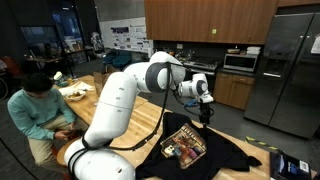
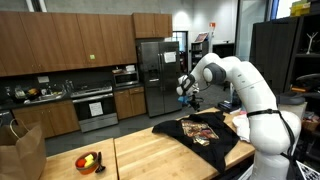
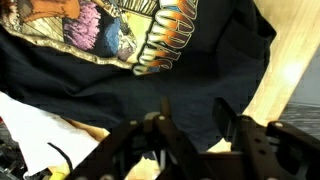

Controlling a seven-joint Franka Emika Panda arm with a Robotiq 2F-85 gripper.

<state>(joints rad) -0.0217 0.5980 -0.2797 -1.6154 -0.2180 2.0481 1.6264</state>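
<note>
A black T-shirt with a colourful printed graphic point(image 1: 186, 148) lies spread on the wooden table; it also shows in the other exterior view point(image 2: 203, 130) and fills the wrist view point(image 3: 140, 50). My gripper point(image 1: 206, 112) hangs above the shirt's far edge, clear of the cloth, also seen from the other side point(image 2: 190, 98). In the wrist view its two dark fingers point(image 3: 192, 115) stand apart with nothing between them, over the black fabric near the shirt's edge. The gripper is open and empty.
A person in a teal top point(image 1: 38, 105) sits at the table's far end. A bowl of fruit point(image 2: 89, 161) and a paper bag point(image 2: 22, 150) stand on the table. Kitchen cabinets, an oven point(image 2: 96, 105) and a steel refrigerator point(image 2: 158, 75) line the wall.
</note>
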